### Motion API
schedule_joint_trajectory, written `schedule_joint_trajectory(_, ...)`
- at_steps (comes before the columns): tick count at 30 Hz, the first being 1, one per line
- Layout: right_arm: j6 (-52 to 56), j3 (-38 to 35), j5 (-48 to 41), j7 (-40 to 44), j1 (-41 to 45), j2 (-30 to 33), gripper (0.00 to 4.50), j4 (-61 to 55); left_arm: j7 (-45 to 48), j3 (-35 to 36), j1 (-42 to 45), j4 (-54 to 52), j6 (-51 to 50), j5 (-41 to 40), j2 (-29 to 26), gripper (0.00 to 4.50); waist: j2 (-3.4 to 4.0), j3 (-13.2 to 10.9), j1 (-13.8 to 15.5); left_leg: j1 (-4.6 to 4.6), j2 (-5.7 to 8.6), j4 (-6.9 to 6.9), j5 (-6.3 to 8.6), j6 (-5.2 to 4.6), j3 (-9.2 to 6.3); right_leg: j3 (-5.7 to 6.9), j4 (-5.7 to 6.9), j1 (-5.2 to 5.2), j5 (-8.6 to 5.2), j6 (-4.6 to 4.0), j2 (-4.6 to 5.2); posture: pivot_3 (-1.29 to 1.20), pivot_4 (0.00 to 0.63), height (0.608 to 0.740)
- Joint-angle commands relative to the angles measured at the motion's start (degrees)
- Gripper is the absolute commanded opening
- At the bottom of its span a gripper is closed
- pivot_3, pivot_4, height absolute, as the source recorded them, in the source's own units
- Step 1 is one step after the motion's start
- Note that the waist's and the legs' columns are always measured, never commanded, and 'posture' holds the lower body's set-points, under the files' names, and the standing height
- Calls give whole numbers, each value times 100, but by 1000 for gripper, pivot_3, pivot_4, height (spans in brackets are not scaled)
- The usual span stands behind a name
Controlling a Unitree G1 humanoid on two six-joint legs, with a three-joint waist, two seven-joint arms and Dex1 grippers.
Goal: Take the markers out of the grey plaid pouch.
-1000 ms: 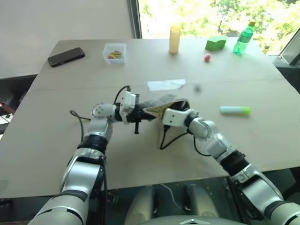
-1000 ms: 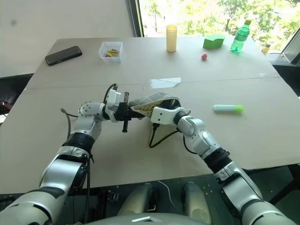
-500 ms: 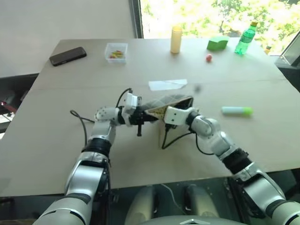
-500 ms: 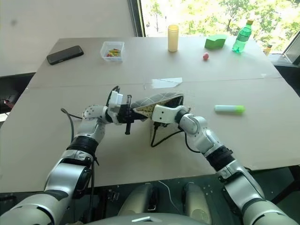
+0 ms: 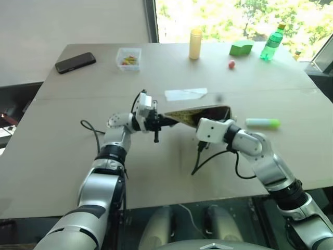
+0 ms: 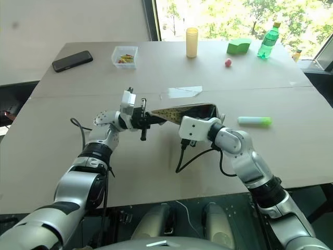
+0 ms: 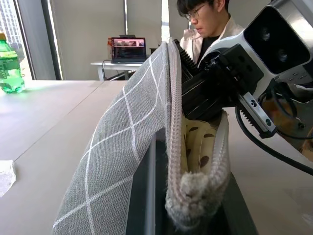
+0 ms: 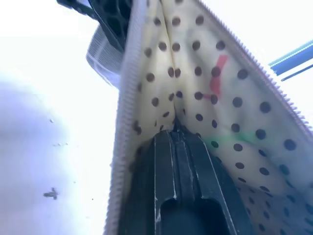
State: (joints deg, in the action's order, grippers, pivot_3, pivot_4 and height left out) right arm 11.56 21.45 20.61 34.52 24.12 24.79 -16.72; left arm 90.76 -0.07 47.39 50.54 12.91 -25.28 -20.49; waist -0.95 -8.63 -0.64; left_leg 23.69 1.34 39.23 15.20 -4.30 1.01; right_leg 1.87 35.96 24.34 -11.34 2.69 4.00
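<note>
soft cloth makes up the pouch [image 6: 182, 111], so it is judged to be light and floppy, and it will sag or fold if it is held in one place. it is held up above the tabletop [image 6: 156, 172], between the two arms, and it is stretched out almost flat. the left pincer [image 6: 148, 117] is pressed together on the pouch's end by the zipper. the right pincer [image 6: 205, 115] is pressed together inside the pouch's open mouth, with its black fingers [image 8: 178, 166] against the dotted yellow lining. the best places to hold it are judged to be the edges by the zipper, so the mouth can be kept wide.

one marker [image 6: 254, 121] is lying on the tabletop, well apart from the pouch, out past the right arm. it looks hard, smooth and round, so it may roll or slip. it is best taken across the middle of its body.

the deep inside of the pouch is hidden by folds of lining. a red mark and a green mark can be seen there, but whether these are more markers cannot be told. the tips of the left pincer are covered by cloth.
</note>
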Motion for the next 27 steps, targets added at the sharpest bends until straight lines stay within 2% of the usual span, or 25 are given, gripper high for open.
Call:
schedule_joint_trajectory(1,433,-366,74,158,30,248,36,-281,52,309,126,92,55,-35,-107,0,0,0,4,0,0,0,0,0,0,0,0,0,0,0,0,0,150,740)
schedule_joint_trajectory(3,772,-236,168,484,102,412,36,-363,73,298,174,84,73,-1,-71,0,0,0,12,2,1,0,0,0,-1,1,-2,0,0,0,1,0,150,740)
schedule_joint_trajectory(6,1144,-62,380,703,215,569,859,-374,118,307,232,82,82,41,-27,0,-1,0,7,2,1,1,0,0,0,0,-2,0,0,0,1,0,150,740)
schedule_joint_trajectory(10,1102,224,795,599,408,650,2644,97,139,364,290,86,-51,23,36,0,0,0,4,1,0,1,0,0,-1,3,-1,1,0,0,1,0,150,740)
schedule_joint_trajectory(19,892,485,1053,155,1073,46,2644,1188,174,250,305,16,-1085,-185,-126,0,-1,-1,-18,1,-1,0,0,1,0,2,0,2,0,0,0,0,150,740)
schedule_joint_trajectory(24,683,479,979,-39,1328,-360,2644,1510,174,135,330,64,-1233,-193,-194,0,-1,-1,-5,2,-1,0,-1,2,-2,2,2,3,0,0,0,0,150,740)
schedule_joint_trajectory(25,744,402,891,-56,1322,-466,2644,1512,174,117,330,63,-1226,-192,-195,0,-1,-1,-2,3,0,0,-1,2,-3,4,-1,2,0,0,0,0,150,740)
schedule_joint_trajectory(27,1393,-96,220,-39,1227,-1087,2644,1311,174,64,302,-10,-1180,-192,-172,0,-1,-1,-7,4,1,0,-1,2,-4,3,-2,2,0,0,2,0,150,740)
